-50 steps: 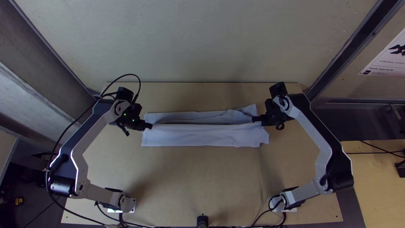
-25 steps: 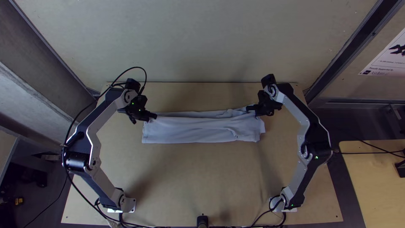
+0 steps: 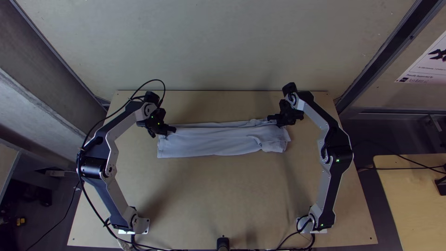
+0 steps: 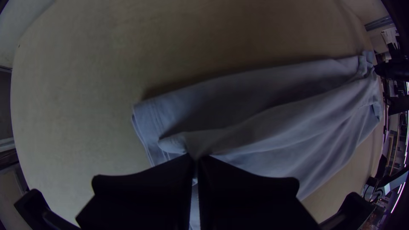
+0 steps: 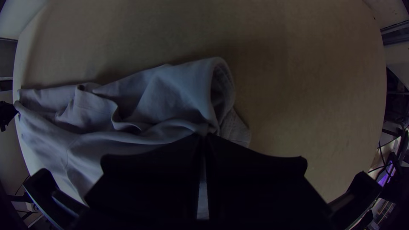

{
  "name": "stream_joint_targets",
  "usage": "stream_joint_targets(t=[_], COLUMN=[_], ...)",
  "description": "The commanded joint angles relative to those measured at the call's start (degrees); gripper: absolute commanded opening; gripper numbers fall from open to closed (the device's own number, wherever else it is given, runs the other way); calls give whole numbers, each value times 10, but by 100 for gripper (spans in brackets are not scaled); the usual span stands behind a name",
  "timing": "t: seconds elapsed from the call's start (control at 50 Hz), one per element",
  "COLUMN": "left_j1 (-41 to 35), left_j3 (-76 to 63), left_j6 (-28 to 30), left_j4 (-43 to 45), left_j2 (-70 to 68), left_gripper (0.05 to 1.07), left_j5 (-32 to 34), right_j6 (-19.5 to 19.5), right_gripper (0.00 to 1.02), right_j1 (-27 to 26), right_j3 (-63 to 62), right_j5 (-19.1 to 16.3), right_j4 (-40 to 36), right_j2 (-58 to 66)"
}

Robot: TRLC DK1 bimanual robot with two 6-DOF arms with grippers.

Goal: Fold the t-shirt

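The black left hand [image 3: 173,129] and black right hand [image 3: 269,118], both pinching the pale blue-grey cloth t-shirt [image 3: 213,142], shift toward twelve o'clock, apparently closing a lengthwise fold.

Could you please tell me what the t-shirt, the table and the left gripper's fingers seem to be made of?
The t-shirt looks like soft, matt fabric, perhaps cotton: it creases loosely and has stitched hems. The table seems to be smooth, dull wooden board, judging by its even tan surface. The left gripper's fingers look like matt black plastic, hardly shining, though coated metal is possible.
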Motion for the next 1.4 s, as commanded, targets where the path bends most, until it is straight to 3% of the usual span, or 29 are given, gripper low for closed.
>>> stream_joint_targets(t=[0.0,0.04,0.22,0.34,0.58,0.76,1.06,1.38], left_j1=[5,7,20,40,114,169,228,260], left_j3=[-28,-34,-52,-62,-65,-77,-151,-221], left_j6=[-12,-17,-25,-23,-18,2,57,59], left_j4=[1,-4,-7,-13,-42,-67,-50,48], left_j2=[-2,-7,-51,-75,-110,-119,-143,-110], left_gripper=[68,105,103,103,103,103,103,103], left_j5=[1,6,60,81,186,271,346,368], right_j6=[-8,-8,-5,-4,-1,-1,4,64], right_gripper=[4,13,70,86,87,94,99,99], right_j1=[-10,-13,-23,-23,-23,-23,-32,-66], right_j3=[-14,-10,-22,-39,-83,-87,-72,-71], right_j5=[9,9,8,8,8,8,10,9], right_j4=[42,44,33,13,-1,-11,-17,7], right_j2=[53,47,-1,-49,-177,-268,-385,-453])
